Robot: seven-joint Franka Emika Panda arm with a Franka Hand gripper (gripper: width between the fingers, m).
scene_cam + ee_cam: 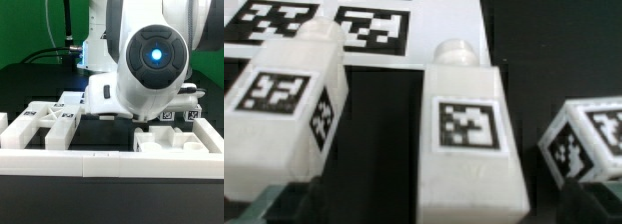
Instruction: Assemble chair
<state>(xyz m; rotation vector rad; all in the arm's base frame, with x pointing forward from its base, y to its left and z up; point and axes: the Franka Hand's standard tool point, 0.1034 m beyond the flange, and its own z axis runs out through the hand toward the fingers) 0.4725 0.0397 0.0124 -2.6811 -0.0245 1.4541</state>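
Exterior view, nearest first: a long plain white border rail [90, 160] runs across the front of the black bench [100, 128]. Just behind it, toward the exterior view's left, we see a cluster of chair parts [50, 115], white blocks with square tags. Toward the exterior view's right lies a cut-out frame [175, 145], with more tagged pieces [180, 118] just beyond it. Above the middle of the bench hangs the white robot arm [140, 70], its rounded body turned to the camera and bearing a glowing blue disc [155, 55]. This body hides the fingers, so here we cannot tell whether they are spread or pressed together. Dark cables [60, 40] and a green backdrop [25, 30] close the scene.

Wrist view, nearest first: the middle leg [464, 130], a white block with a tag on its facing side and a rounded peg at its far end, sits close under the camera. The left leg [287, 110] is alike and lies beside it; the two are apart, with a dark strip of bench between them. A third tagged block [589, 140] shows at the edge on the other side. Beyond the pegs lies the marker board [434, 15] with large tags. The fingers do not show clearly here either, and we see nothing pinched.
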